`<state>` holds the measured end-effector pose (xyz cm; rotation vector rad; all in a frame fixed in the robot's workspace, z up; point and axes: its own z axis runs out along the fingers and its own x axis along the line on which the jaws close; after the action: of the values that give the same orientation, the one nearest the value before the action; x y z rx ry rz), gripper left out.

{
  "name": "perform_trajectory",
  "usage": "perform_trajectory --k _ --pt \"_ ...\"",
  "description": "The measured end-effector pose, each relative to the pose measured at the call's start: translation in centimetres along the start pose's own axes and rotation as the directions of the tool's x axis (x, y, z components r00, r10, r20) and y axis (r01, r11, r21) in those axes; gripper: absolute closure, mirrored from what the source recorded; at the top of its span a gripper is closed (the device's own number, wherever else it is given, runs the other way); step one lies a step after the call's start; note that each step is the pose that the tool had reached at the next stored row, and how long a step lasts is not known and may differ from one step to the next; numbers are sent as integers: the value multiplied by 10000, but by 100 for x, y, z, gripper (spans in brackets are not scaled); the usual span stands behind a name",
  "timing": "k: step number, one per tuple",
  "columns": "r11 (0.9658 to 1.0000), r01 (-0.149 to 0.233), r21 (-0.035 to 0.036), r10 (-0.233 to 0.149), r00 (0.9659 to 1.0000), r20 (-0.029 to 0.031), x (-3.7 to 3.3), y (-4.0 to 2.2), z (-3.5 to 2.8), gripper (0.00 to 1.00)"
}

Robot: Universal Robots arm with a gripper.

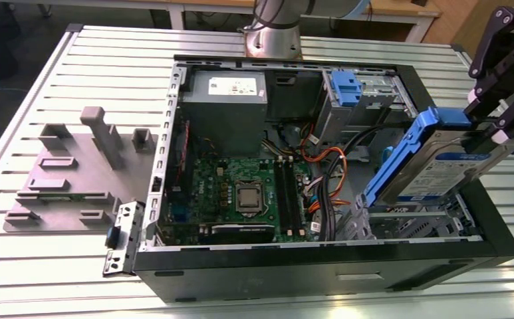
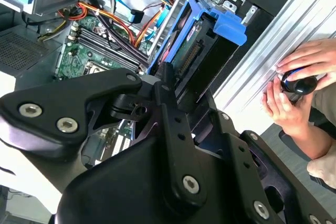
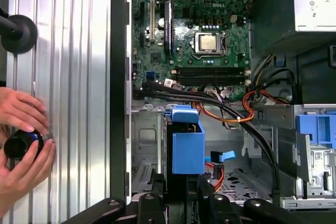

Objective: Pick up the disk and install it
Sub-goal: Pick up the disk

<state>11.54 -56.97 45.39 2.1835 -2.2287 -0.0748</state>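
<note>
The disk [image 1: 443, 163], a silver-grey drive with a white-and-blue label and blue side rails, hangs tilted steeply above the metal drive bay [image 1: 416, 222] in the open computer case [image 1: 328, 266], toward the exterior view's right. Its lower end is close to the bay, and whether it touches I cannot tell. My gripper [image 1: 492, 136] is shut on the disk's upper end. In both wrist views the black fingers [image 2: 167, 85] clamp the disk [image 2: 194, 51], whose blue rail [image 3: 188, 148] points down toward the bay [image 3: 149, 150].
Inside the case lie a green motherboard [image 1: 239, 193], a grey power supply [image 1: 224, 100], orange and black cables [image 1: 323, 166] and a blue latch [image 1: 346, 86]. A grey fixture [image 1: 70, 179] stands on the exterior view's left. A person's hands [image 3: 21, 145] hold a black knob beside the case.
</note>
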Motion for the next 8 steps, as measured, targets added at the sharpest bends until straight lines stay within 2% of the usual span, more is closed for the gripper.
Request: perform_trajectory --k 8 --pt "10000 0 0 0 10000 -1 1 -4 88 65"
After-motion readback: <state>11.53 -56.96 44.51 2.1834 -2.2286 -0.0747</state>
